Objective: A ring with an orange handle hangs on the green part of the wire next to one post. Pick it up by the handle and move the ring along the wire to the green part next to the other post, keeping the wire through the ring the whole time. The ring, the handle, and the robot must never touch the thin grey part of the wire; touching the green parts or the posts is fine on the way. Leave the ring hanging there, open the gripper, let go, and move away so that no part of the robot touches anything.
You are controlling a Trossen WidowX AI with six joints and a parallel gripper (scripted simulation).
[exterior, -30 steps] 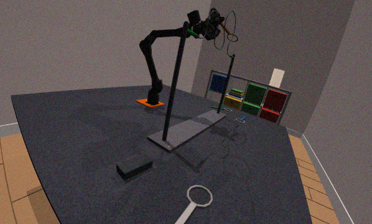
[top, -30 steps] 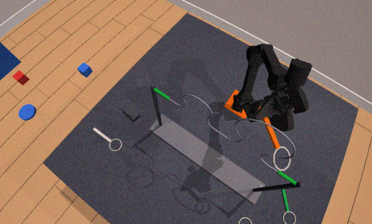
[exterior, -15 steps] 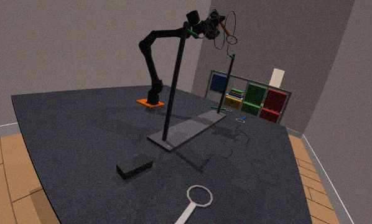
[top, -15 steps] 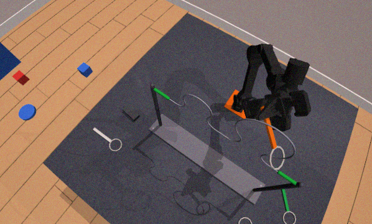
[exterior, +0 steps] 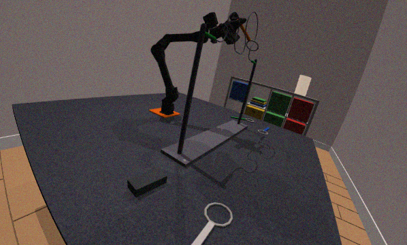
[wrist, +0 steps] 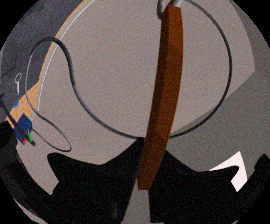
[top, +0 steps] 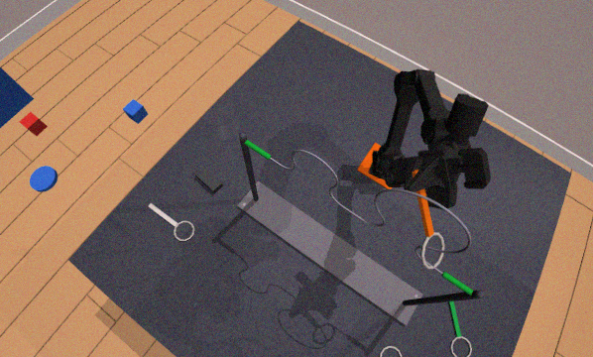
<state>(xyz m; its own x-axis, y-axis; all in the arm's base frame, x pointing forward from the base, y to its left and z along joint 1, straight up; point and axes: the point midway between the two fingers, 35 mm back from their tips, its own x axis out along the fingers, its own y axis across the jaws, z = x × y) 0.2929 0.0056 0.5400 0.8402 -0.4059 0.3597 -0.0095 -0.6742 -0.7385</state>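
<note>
My gripper (top: pixel 417 179) (exterior: pixel 241 23) (wrist: pixel 145 141) is shut on the upper end of the orange handle (top: pixel 425 213) (exterior: pixel 245 32) (wrist: pixel 165 80). The pale ring (top: pixel 443 246) (exterior: pixel 258 45) hangs below the handle. It is around the thin grey wire (top: pixel 321 159) (wrist: pixel 230 65), at a small bend between the big loop and the green part (top: pixel 458 284) (exterior: pixel 254 62) by the right post (top: pixel 440 298) (exterior: pixel 247 93). Whether the ring touches the wire cannot be told. The other green part (top: pixel 257 149) (exterior: pixel 210 35) is at the left post (top: pixel 249 169) (exterior: pixel 191 92).
The wire's big loop curves close beside the handle and fingers. A grey base plate (top: pixel 296 233) (exterior: pixel 207 141) joins the posts. On the dark mat lie a black block (exterior: pixel 147 184), a white ring tool (top: pixel 163 215) (exterior: pixel 203 233) and a green-handled ring tool (top: pixel 455 319).
</note>
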